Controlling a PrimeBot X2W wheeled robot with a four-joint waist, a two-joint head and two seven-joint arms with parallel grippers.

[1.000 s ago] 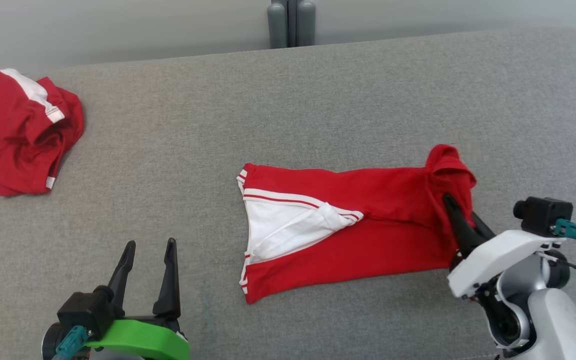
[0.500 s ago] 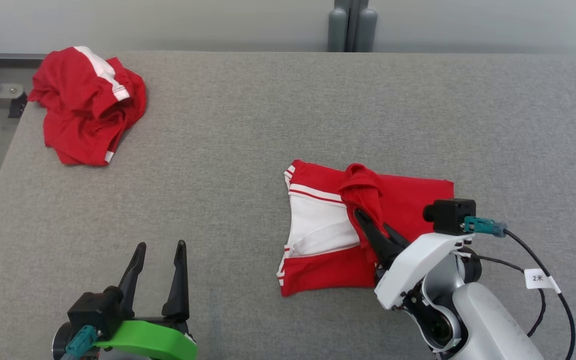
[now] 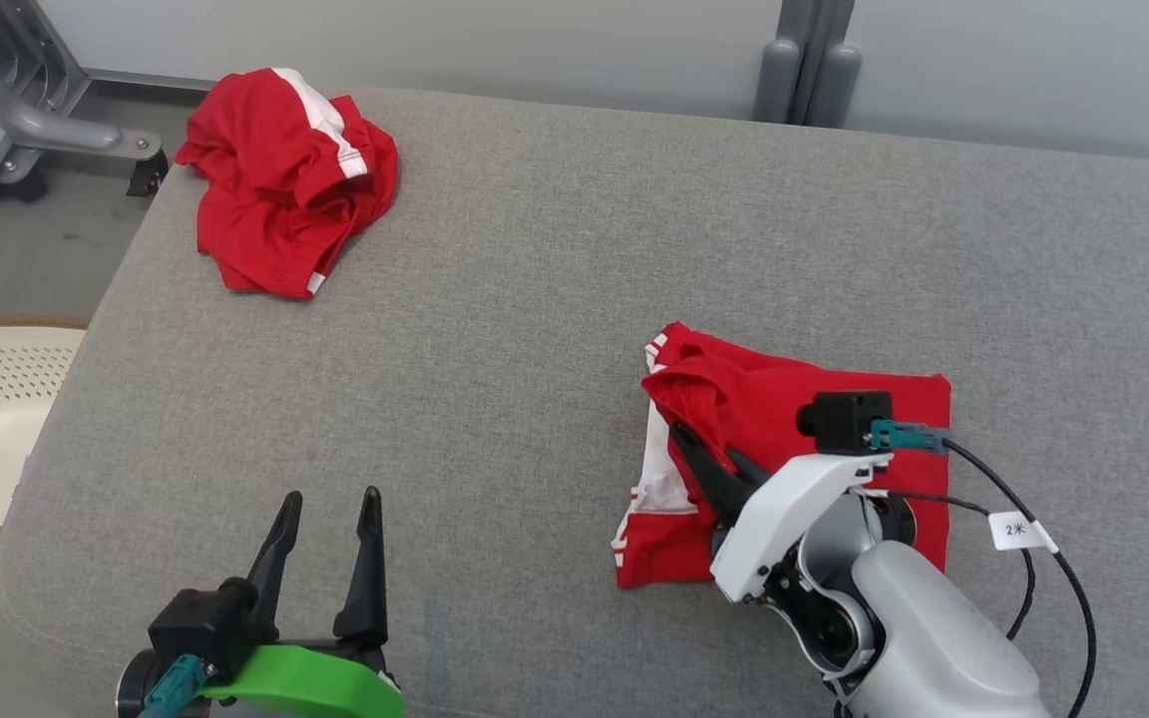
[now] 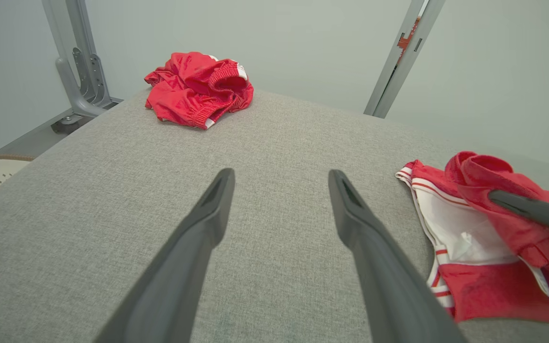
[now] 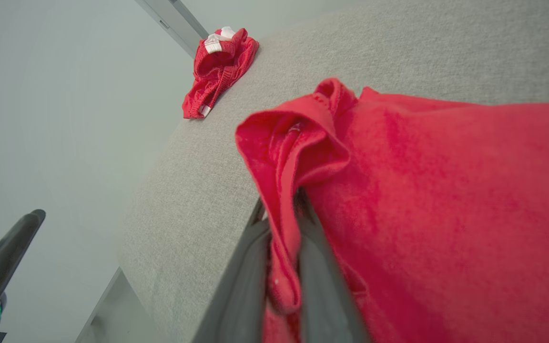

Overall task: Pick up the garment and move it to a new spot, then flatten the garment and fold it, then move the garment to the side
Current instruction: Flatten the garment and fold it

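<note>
Our right end effector [image 3: 704, 444] pinches a raised red edge of the garment [image 3: 774, 384].
We see the garment half doubled over on the grey surface [image 3: 535, 329], right of centre in the head view, with a white panel showing at its left side; the fingers are starting to open around the lifted fold. Our left end effector [image 3: 330, 496] hovers at the lower left, fingers parted, holding nothing. A second red garment [image 3: 275, 189] sits crumpled at the upper left.
</note>
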